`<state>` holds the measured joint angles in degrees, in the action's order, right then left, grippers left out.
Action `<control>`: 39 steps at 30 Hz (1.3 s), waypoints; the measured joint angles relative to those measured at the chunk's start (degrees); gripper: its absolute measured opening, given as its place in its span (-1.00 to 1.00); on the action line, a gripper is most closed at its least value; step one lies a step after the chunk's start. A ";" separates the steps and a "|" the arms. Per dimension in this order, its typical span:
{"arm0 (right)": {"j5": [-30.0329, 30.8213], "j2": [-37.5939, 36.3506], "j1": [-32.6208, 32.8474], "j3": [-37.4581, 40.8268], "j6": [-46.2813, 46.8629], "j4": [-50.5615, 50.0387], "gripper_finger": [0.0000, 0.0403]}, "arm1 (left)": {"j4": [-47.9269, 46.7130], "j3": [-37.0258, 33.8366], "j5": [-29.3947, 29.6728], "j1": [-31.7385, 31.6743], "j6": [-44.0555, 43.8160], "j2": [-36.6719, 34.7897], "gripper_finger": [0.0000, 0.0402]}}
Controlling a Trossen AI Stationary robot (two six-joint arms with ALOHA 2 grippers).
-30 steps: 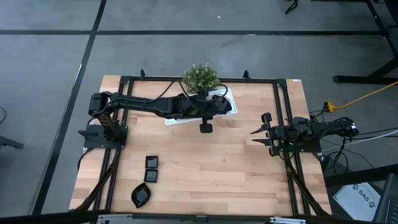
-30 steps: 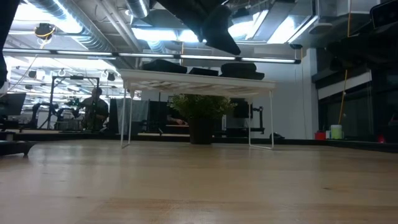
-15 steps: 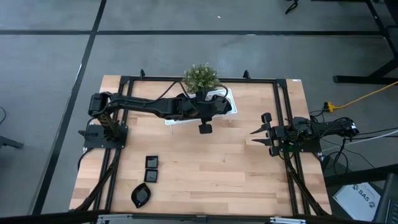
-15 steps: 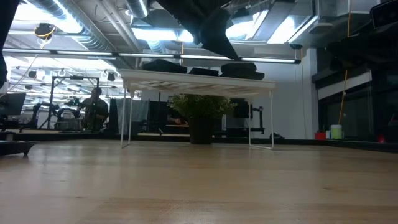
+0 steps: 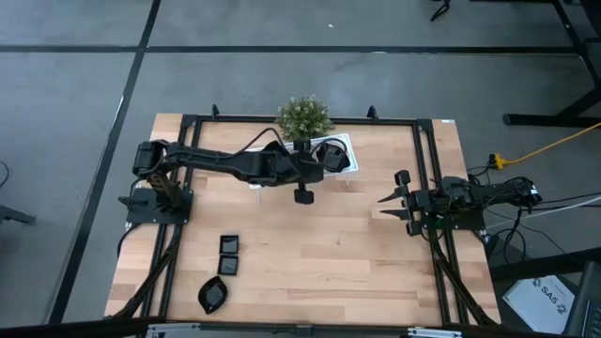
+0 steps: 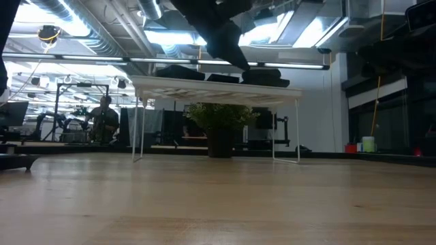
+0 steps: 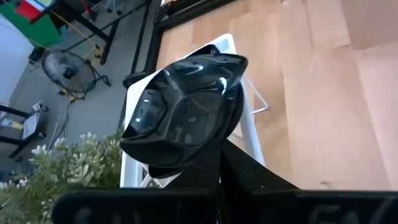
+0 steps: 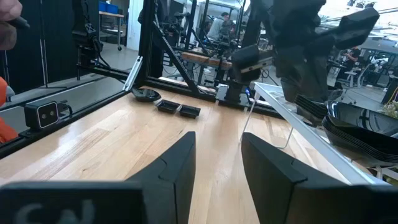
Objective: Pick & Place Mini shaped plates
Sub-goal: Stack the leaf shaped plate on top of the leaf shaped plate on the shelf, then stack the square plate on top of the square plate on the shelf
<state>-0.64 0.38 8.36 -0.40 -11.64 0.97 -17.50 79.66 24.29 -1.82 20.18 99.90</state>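
My left gripper point(image 5: 302, 180) reaches across to the white rack point(image 5: 348, 165) at the table's far middle and is shut on a glossy black leaf-like mini plate point(image 7: 180, 112). In the low view it hangs just above the rack top point(image 6: 204, 88). More black plates lie stacked on the rack point(image 6: 262, 75), point(image 5: 334, 155). Two square plates point(image 5: 228, 244), point(image 5: 228, 266) and a leaf-like one point(image 5: 214, 294) lie on the table at the near left. My right gripper point(image 5: 387, 204) waits at the right side, open and empty. My left gripper pinches the plate by the rim nearest the wrist point(image 7: 208, 157) between its two fingers point(image 7: 239, 177). The plate's glossy hollow face is turned toward the wrist camera. It is not yet lifted clear of the plates on the rack.
A small green bushy plant point(image 5: 302, 115) stands at the far edge right behind the rack. Black frame rails point(image 5: 427, 160) run along the table's sides. The wide middle and near right of the wooden table point(image 5: 338, 253) is bare.
My left gripper has moved a little toward the table's left edge and down toward the rack top, and has just shut on the plate. More of the rack and its stacked plates now shows beside it in the high view.
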 joint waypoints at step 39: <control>0.00 0.07 0.00 0.00 0.00 0.00 -0.36 | 18.23 0.02 -11.77 -1.93 2.99 2.47 -0.98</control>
<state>-0.64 0.45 8.36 -0.40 -11.64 0.97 0.72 79.68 12.52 -3.75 23.17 102.37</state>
